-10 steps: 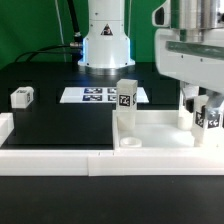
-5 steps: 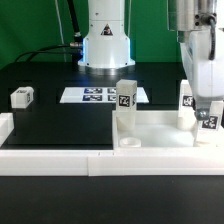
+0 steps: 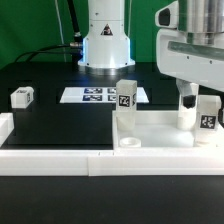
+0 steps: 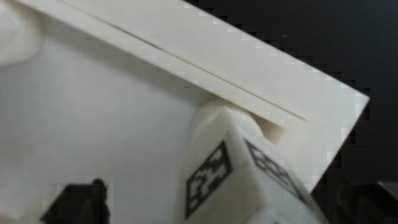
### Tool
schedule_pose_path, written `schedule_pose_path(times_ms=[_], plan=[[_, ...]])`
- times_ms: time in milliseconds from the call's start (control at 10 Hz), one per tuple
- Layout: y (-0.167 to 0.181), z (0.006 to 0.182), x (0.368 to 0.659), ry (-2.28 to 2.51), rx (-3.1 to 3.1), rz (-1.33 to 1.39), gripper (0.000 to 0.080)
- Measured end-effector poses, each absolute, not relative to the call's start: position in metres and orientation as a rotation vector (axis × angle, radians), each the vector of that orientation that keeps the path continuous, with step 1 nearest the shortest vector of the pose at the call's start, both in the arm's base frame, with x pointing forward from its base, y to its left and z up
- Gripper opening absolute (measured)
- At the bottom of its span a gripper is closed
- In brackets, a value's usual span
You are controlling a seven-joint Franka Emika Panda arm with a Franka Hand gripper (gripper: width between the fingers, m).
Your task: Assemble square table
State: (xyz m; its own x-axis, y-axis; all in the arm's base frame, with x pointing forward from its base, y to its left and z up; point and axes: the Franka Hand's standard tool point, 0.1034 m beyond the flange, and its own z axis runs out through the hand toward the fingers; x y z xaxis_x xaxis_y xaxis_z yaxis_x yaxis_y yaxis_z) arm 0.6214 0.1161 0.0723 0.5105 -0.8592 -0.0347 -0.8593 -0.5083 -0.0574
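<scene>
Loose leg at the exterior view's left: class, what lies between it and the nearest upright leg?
The marker board, flat on the table, lies between loose leg and upright leg, per the exterior view.

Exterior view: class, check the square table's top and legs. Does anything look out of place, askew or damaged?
One leg lies alone on the black table at the exterior view's left, far from the square top. Nothing looks broken or spilled.

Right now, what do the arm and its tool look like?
The arm is glossy white, with a bluish glow near its base and black cables behind. The tool has a pale grey-white blocky housing and two dark fingers; no markings are legible.
</scene>
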Motion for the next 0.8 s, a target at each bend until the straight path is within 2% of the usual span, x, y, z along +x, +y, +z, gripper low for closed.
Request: schedule_pose_path(times_ms=[200,300,500,600,700,800], plan=[[0.1157,0.0722,0.6214,1.32,-2.78,-0.006,0.0648],[0.1197,0.0739,0.6281,0.847,-3.001,-0.058,0.0648],[0.12,0.0739,0.6302,0.756,-3.021,-0.082,0.0648],[0.1203,0.0739,0.6301,0.796,-3.01,-0.081,0.0536],[0.1202,0.0739,0.6301,0.792,-3.011,-0.081,0.0536],[0.1206,0.0738,0.63,0.865,-2.988,-0.079,0.0354]])
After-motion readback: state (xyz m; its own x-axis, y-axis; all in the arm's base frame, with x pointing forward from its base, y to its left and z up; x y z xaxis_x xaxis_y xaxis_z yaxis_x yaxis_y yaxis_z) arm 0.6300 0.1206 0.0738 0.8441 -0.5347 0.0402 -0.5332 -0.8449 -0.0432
